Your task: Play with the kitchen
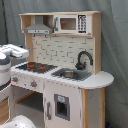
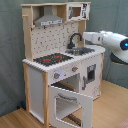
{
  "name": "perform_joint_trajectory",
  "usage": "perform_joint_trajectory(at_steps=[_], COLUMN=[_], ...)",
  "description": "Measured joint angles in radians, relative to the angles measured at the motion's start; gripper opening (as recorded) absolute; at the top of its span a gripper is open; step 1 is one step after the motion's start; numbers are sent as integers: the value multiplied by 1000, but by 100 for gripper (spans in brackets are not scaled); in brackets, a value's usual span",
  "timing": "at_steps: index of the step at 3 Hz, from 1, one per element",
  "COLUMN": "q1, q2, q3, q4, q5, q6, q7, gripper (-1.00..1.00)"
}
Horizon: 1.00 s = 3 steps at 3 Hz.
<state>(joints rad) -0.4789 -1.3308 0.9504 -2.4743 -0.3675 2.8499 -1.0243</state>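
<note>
The kitchen is tall, of pale wood and white panels, and shows in both exterior views. It has a red-ringed black hob, a black faucet over the sink, and a grey hood. Its oven door hangs open. My white arm reaches in from the second exterior view's right. The gripper is at faucet height in front of the counter. The arm also shows at the first exterior view's left edge.
A toy microwave sits in the top shelf. A grey curtain hangs behind the kitchen. The floor is wood. The rounded counter end juts out beside the sink.
</note>
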Motion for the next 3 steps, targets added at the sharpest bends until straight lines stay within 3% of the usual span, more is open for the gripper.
perform_joint_trajectory(at_steps=[3], q1=[-164], q2=[164], q3=[-26], q4=[177], q5=[0], q6=[91], q7=[-125], gripper=[100])
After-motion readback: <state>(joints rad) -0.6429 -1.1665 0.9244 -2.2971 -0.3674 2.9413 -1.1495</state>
